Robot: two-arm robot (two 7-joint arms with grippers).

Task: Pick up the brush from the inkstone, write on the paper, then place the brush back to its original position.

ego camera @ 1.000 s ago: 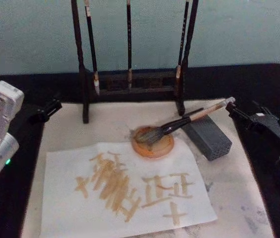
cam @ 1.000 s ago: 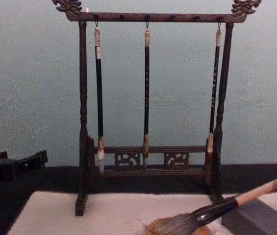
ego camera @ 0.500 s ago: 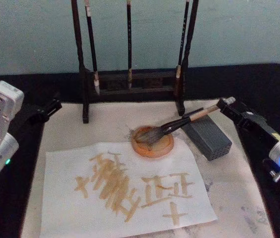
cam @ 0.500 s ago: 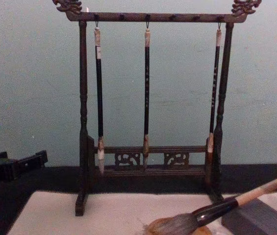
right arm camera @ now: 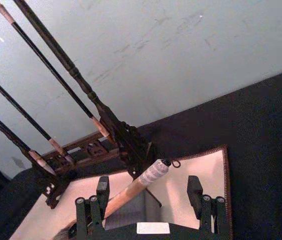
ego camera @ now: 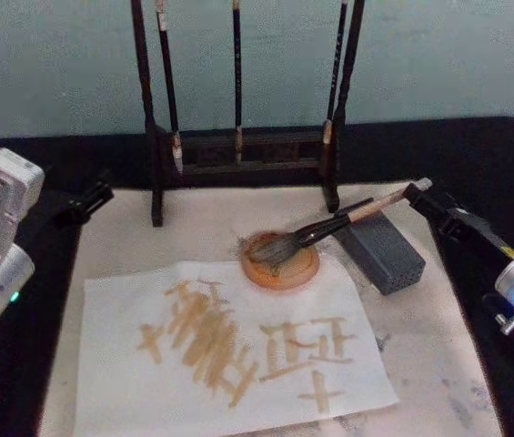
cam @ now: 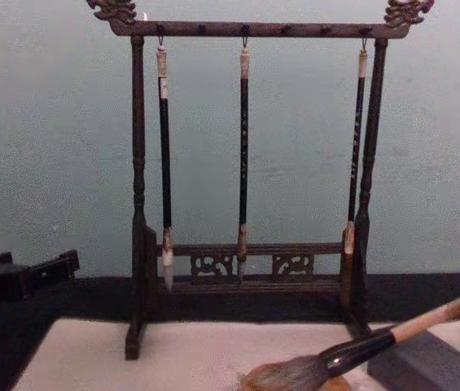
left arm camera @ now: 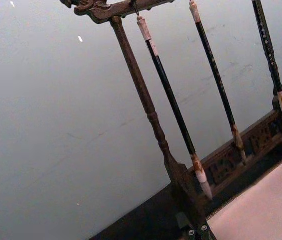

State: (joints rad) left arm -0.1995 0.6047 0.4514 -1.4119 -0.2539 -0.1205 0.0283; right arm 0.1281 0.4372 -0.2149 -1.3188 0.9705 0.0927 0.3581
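Brush: light, stiff; I'd pinch tan handle, right of inkstone. R gripper open astride it; L gripper parked left, open.

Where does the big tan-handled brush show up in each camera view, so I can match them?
Head: brush right of centre, bristles on the inkstone, handle slanting towards the right gripper; left gripper idle, far left.
Chest: brush in the lower right corner.
Right wrist: handle between the right gripper's open fingers.
Left wrist: rack instead.
Shared landmark: the rack.
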